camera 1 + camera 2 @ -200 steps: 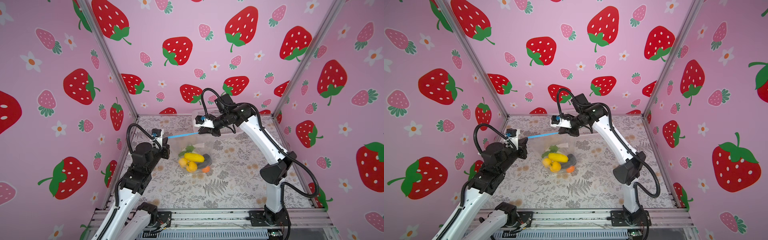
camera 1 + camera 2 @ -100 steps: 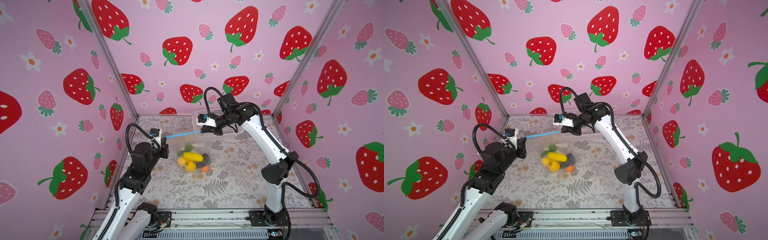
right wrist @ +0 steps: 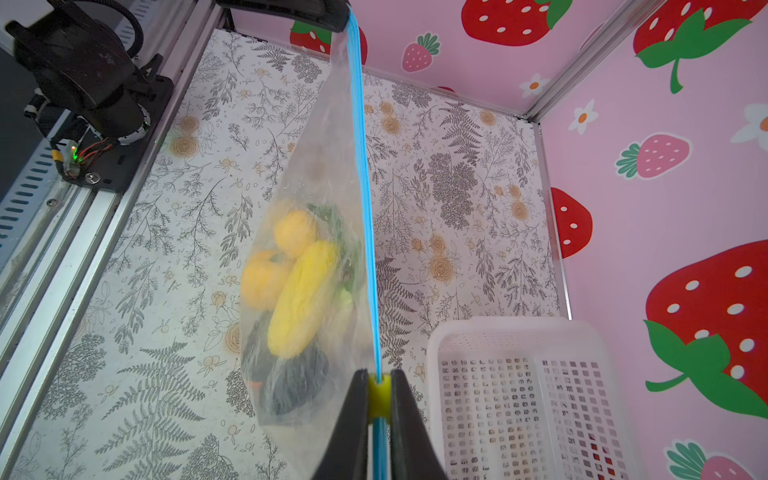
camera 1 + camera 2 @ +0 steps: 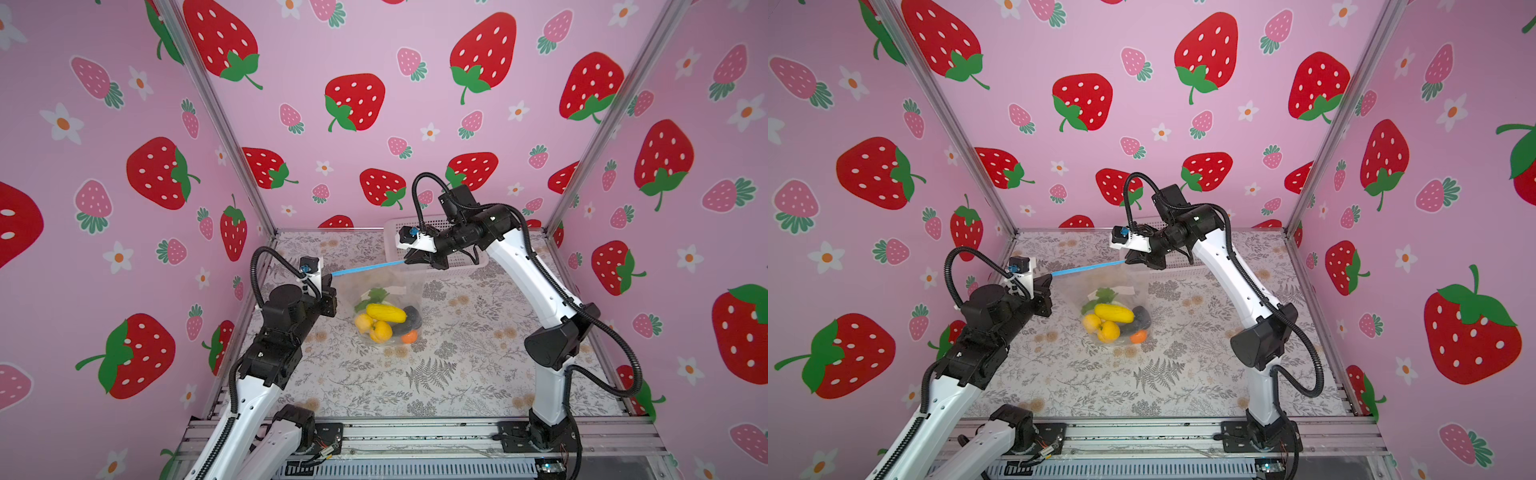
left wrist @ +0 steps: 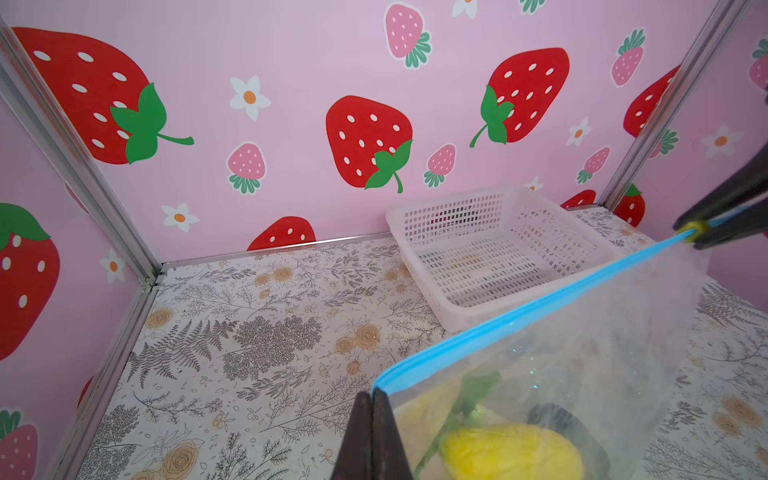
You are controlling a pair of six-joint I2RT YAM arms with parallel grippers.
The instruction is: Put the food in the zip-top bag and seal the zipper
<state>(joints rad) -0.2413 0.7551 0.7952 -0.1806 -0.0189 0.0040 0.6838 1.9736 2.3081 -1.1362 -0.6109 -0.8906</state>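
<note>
- At the left of both top views, our left gripper [image 4: 331, 275] is pinched flat, with no gap, on the corner of the zip-top bag [image 4: 397, 286]. It grips right where the zipper [image 4: 368, 268] ends.
- From that corner the zipper runs as one taut, straight line, rising toward the upper right of the frame. We judge that any further pull must follow this long axis.
- Under the middle of the line the bag sags toward the table. The food [image 4: 384, 320] is lumped at its bottom, and we see no piece outside the bag.
- At the right end of the line, our right gripper [image 4: 406, 262] is narrowed down onto the yellow tab [image 3: 379, 392]. In the right wrist view a short length of blue strip shows past the tab, between the fingers.
- We therefore judge the slide nearly spent, though we cannot tell whether the last bit is sealed.
- The right arm alone has the tab. Its pull leads away from the left gripper, toward the white basket [image 4: 469, 266] just behind it at centre right.
</note>
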